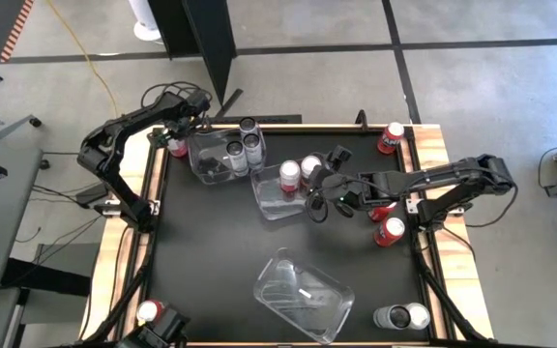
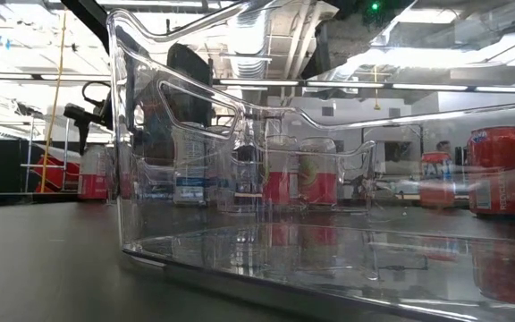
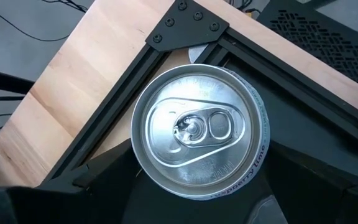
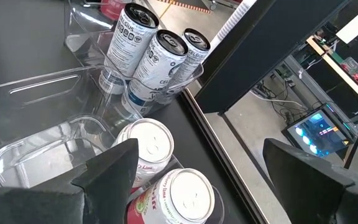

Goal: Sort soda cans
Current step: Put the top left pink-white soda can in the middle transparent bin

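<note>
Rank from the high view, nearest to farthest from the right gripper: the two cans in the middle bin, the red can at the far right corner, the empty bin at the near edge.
From the right gripper:
1. Two cans in the middle bin, right beside it.
2. Red can at the far right corner.
3. Empty bin, at the near edge, slightly farther.

The left claw (image 1: 177,138) stood open, tightly hemmed by a red can (image 3: 199,132) and the counter's corner frame (image 3: 185,28). Bins (image 1: 278,193) crowded beside the right claw (image 1: 319,193); open counter (image 1: 211,242) lay beyond.

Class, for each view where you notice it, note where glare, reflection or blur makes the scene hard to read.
Low view: the clear bin fills the frame, mirroring ceiling lights and smearing the red cans behind. Left wrist view: the can top shines bright. High view: evenly lit.
</note>
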### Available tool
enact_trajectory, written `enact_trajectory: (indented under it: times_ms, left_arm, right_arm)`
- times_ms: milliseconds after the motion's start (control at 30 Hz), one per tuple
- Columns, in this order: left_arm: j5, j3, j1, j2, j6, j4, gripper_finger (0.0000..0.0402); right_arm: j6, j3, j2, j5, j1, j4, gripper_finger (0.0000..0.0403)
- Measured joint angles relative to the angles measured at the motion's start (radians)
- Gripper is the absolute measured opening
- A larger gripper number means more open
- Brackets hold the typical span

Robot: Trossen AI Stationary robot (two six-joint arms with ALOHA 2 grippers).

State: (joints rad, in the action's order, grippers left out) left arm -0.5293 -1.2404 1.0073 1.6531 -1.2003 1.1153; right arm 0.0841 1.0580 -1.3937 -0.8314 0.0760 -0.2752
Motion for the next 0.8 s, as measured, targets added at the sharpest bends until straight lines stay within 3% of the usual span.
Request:
enact_trajectory:
  times_ms: [800]
  left_arm:
    - [0.01, 0.0, -0.088, 0.0, 0.022, 0.017, 0.0323]
  right_arm:
    - [-0.005, 0.0, 0.0, 0.002, 0.001, 0.0, 0.0361]
